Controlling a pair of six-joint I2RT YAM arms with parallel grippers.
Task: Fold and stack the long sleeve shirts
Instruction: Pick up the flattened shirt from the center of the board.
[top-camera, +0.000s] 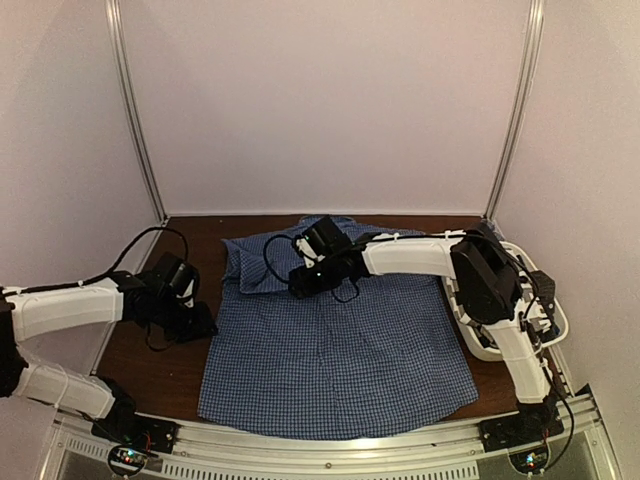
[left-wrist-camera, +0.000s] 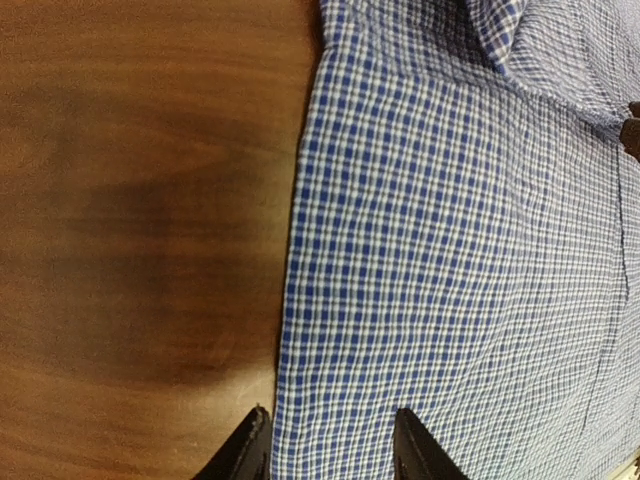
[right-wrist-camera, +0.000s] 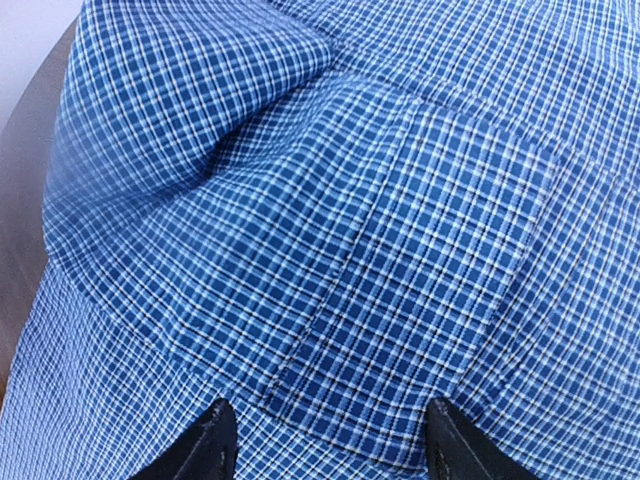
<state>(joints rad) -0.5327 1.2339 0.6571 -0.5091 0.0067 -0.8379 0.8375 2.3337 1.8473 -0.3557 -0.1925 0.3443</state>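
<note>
I see the blue shirt (top-camera: 340, 350) spread flat on the worktop (left-wrist-camera: 130, 200), collar at the far side. My left jaws stand apart at its left edge; my right jaws are apart over cloth near the collar.

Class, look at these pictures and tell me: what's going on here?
Two robot arms are working on a blue checked shirt spread on a brown table. The left claw is open at the shirt's left edge, one finger over wood, one over cloth. The right claw is open just above the rumpled cloth at the collar end. The shirt's body lies flat, not yet folded.
</note>
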